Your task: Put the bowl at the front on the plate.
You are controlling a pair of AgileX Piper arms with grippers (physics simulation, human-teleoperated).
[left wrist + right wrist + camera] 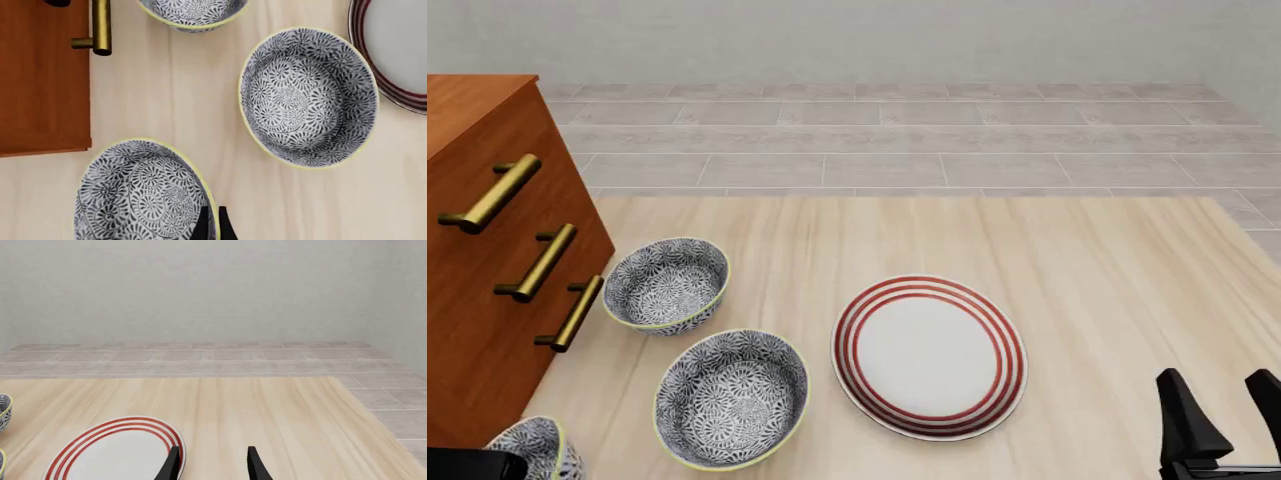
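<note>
Nearest of all, the bowl is sitting at the table's front edge beside the wooden drawer chest, well apart from the plate. Left gripper is hanging over its rim, fingers looking nearly together. Right gripper is waiting to the right of the plate, fingers spread wide, holding nothing. Two matching bowls are standing between chest and plate.

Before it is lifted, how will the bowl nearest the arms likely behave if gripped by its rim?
The bowl looks like rigid glazed ceramic, so it should hold shape but may be slippery. Gripped at one side of the rim, where the left gripper sits, it will probably tilt. If pushed, being wide and upright, it likely slides, not tips.
</note>
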